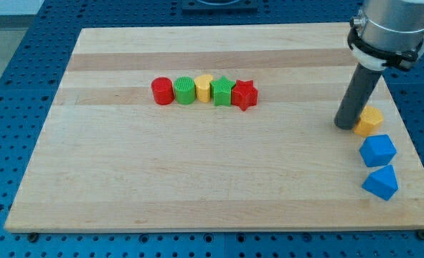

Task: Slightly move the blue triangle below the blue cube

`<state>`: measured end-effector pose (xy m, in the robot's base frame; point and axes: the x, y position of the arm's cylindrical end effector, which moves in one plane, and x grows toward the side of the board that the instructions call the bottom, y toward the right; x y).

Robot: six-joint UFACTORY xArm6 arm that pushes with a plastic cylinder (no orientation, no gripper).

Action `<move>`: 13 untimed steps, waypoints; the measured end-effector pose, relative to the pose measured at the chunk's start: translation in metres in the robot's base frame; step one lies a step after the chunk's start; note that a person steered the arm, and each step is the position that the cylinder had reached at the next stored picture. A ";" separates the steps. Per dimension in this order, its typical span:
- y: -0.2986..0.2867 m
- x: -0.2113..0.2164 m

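Observation:
The blue cube (378, 150) sits near the board's right edge. The blue triangle (381, 183) lies just below it, almost touching, close to the board's lower right corner. My tip (346, 125) rests on the board at the upper left of both, right beside the left side of an orange block (369, 120) that sits just above the blue cube. The tip is apart from both blue blocks.
A row of blocks stands in the upper middle: red cylinder (162, 91), green cylinder (185, 90), yellow block (204, 87), green star (222, 92), red star (245, 94). The wooden board's (197, 179) right edge runs close to the blue blocks.

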<state>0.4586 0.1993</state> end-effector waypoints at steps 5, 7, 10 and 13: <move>-0.049 0.065; -0.049 0.100; -0.012 0.120; 0.003 0.120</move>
<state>0.5788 0.2028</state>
